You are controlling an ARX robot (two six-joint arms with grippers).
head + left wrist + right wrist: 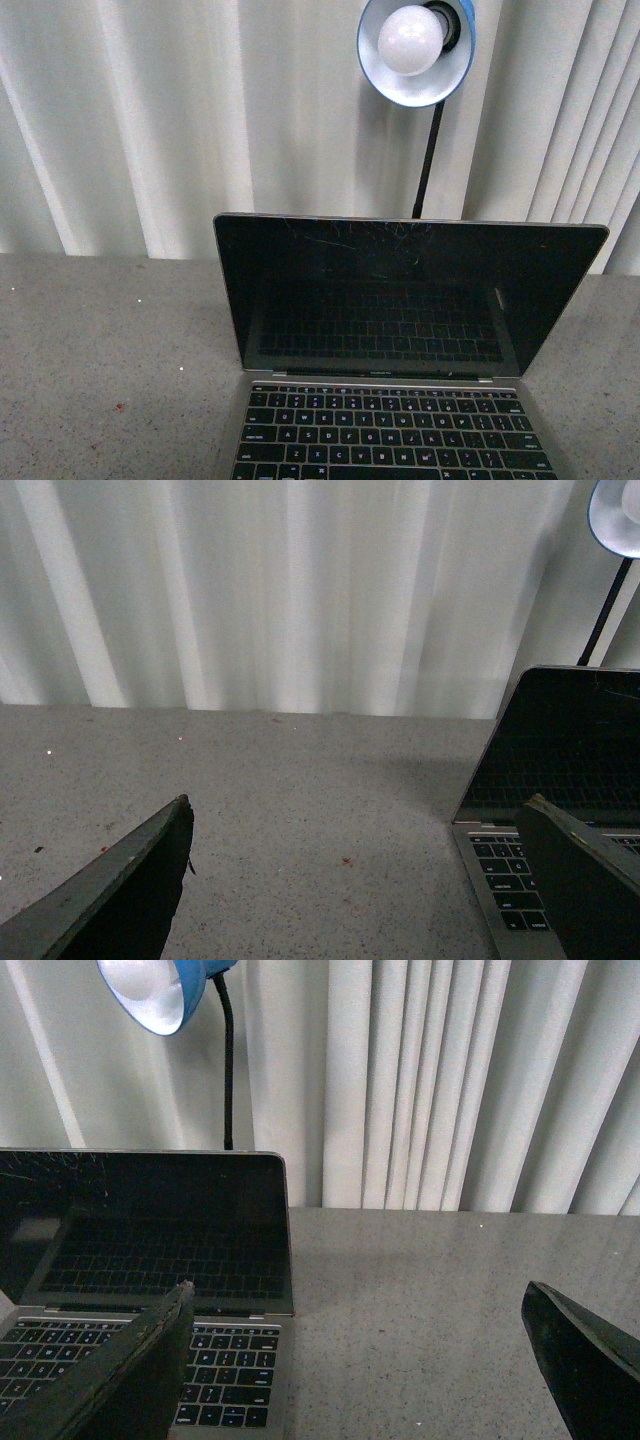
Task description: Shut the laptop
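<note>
Laptop (400, 330) stands open at the lower centre of the front frame, its screen dark. The left gripper (360, 880) and right gripper (350, 1360) both have fingers spread wide — holding nothing.

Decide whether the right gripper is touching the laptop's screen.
Apart. The front view shows the whole screen of the laptop with no gripper on it; the right gripper hangs open short of it.
</note>
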